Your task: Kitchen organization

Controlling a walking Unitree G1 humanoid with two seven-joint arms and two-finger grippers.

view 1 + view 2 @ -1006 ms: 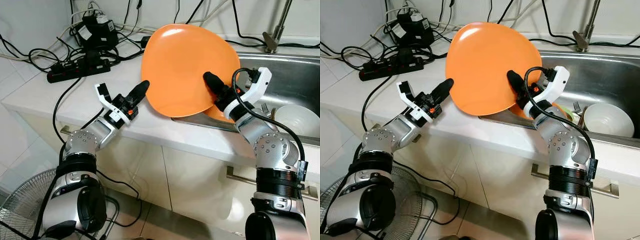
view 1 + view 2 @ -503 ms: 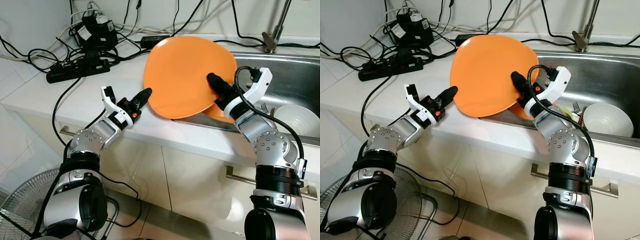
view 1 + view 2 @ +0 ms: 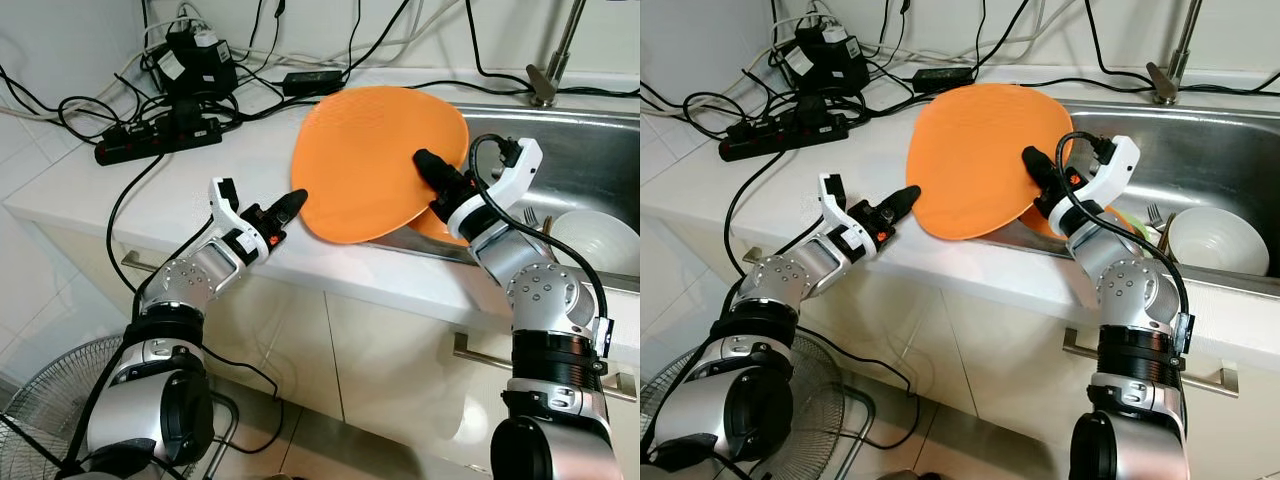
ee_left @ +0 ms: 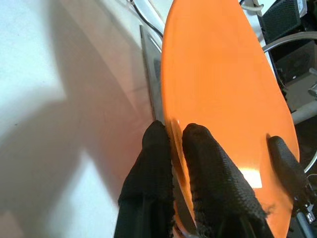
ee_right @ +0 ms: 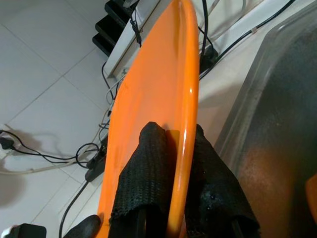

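Orange plate (image 3: 375,160) tilted over tabletop (image 3: 150,200) front edge beside sink (image 3: 590,160), right claw (image 5: 171,144) and left claw (image 4: 171,136) both clamped on its rim

Head views: high, looking down over desk (image 3: 150,190) edge.
Wrist views: close, both on orange plate (image 4: 218,99) rim.

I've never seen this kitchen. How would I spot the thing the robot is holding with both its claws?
Find the steel sink set into the white counter. At the sink's near left corner a big orange plate is held tilted, the right gripper pinching its right rim and the left gripper its left edge. It is much larger than the white bowl in the sink.
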